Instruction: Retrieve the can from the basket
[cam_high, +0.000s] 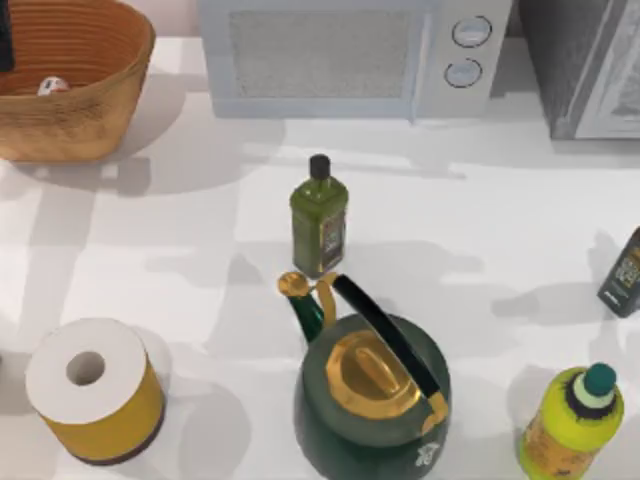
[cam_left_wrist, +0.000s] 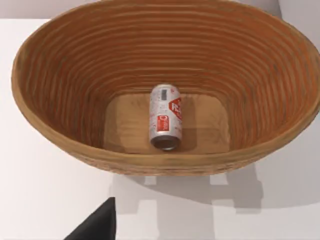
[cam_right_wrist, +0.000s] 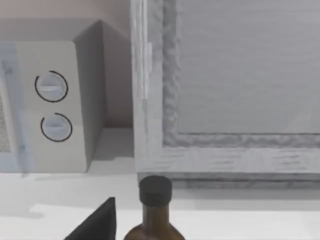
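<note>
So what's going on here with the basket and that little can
Nothing is held yet. The can lies on its side on the floor of the basket, at the table's far left corner. The left wrist camera looks down into the basket, so the left arm seems poised above it, with the can untouched.

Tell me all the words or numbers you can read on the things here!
None can be read.
can in the basket: red-and-white label, print too blurred.
green bottle: label too small.
yellow bottle: label too small.
kettle: pale mark, unreadable.
microwave: dials bear no numbers.
</note>
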